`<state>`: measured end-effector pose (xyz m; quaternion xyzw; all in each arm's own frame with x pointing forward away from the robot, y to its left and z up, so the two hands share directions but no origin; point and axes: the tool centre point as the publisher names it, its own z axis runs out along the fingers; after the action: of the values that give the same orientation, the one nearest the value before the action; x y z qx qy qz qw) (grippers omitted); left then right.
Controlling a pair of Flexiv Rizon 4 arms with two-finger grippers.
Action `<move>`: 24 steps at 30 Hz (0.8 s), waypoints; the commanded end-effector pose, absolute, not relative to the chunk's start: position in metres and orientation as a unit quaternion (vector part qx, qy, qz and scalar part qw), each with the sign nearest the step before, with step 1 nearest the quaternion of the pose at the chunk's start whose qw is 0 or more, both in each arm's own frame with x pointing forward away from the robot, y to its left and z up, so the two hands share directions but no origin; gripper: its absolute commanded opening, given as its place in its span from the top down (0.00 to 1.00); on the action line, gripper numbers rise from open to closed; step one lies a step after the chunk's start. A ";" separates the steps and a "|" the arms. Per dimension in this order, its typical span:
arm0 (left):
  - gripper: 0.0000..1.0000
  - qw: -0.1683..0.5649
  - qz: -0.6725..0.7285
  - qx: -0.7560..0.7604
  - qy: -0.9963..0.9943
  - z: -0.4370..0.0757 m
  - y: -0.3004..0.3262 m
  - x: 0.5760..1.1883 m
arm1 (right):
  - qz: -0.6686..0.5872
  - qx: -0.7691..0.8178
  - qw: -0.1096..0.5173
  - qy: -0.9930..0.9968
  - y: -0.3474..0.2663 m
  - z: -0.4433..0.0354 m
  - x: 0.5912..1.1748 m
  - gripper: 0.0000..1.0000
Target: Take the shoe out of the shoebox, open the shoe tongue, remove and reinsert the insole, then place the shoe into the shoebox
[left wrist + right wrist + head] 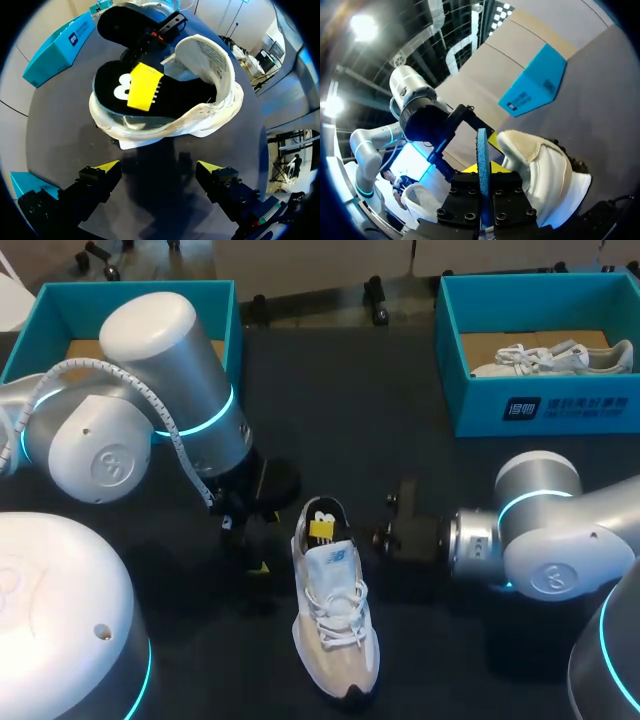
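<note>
The shoe (335, 615) lies loose at the centre of the table (340, 390), toe toward 6 o'clock, and the left gripper (159, 167) stands released at its 9 o'clock. The right gripper (482, 182), reaching in from 3 o'clock, is clenched on the insole (185, 97) at the heel end. With nothing steadying the shoe, moving the insole may drag the shoe or buckle the insole.
</note>
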<state>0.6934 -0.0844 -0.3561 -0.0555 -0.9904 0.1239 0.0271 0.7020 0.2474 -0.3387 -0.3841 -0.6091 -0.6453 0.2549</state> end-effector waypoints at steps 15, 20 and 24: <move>0.00 0.026 0.122 -0.055 -0.991 -0.356 -0.085 0.693 | -0.635 -0.385 0.251 -0.620 0.258 -0.342 0.694 0.64; 0.00 0.026 0.122 -0.055 -0.991 -0.356 -0.085 0.693 | -0.635 -0.377 0.233 -0.633 0.258 -0.329 0.694 0.67; 0.00 0.026 0.122 -0.055 -0.991 -0.356 -0.085 0.693 | -0.636 -0.372 0.223 -0.638 0.257 -0.324 0.695 0.69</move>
<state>0.6934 -0.0844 -0.3561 -0.0555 -0.9904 0.1239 0.0271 0.6967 0.2590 -0.3323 -0.3628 -0.6316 -0.6440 0.2341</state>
